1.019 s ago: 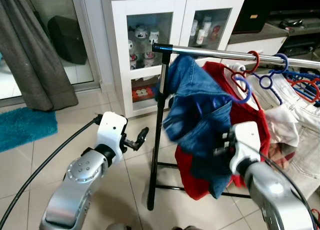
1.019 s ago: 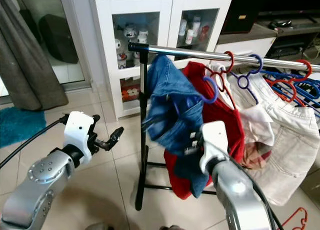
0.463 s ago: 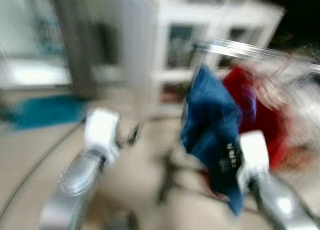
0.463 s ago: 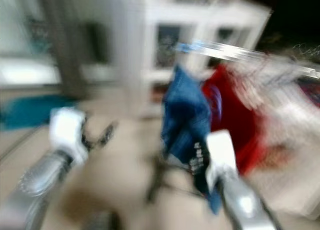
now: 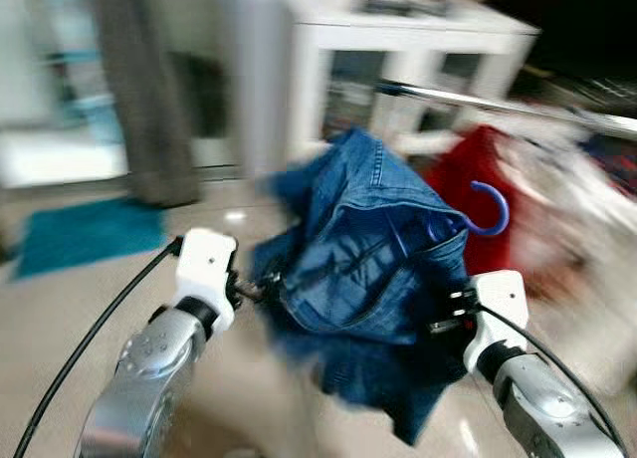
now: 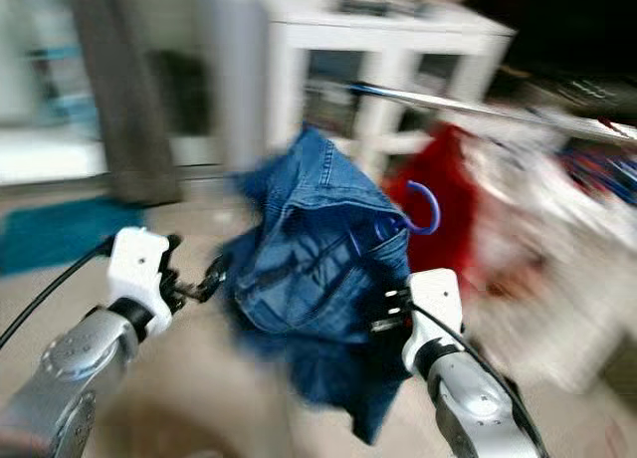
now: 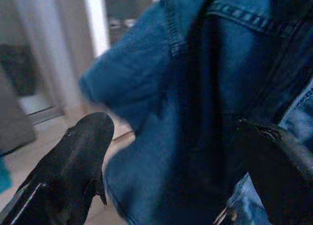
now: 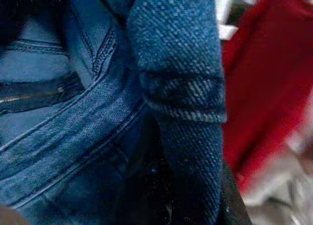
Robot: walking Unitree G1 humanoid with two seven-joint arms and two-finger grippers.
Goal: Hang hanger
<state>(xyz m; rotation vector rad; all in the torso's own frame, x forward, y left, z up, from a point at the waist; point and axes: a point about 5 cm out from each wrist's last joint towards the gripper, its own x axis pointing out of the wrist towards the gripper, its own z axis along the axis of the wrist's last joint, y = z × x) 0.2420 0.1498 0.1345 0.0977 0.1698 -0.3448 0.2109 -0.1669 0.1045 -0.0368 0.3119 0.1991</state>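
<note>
Folded blue denim garment with stitched seams [image 8: 122, 102] lay close against lens; blurred red fabric [image 8: 266, 83] hung just beside it.

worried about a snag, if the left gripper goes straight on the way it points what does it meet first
Most likely the blue jeans. The left gripper points right at the denim, which sits between its open fingers in the wrist view. Blur hides whether they already touch.
</note>
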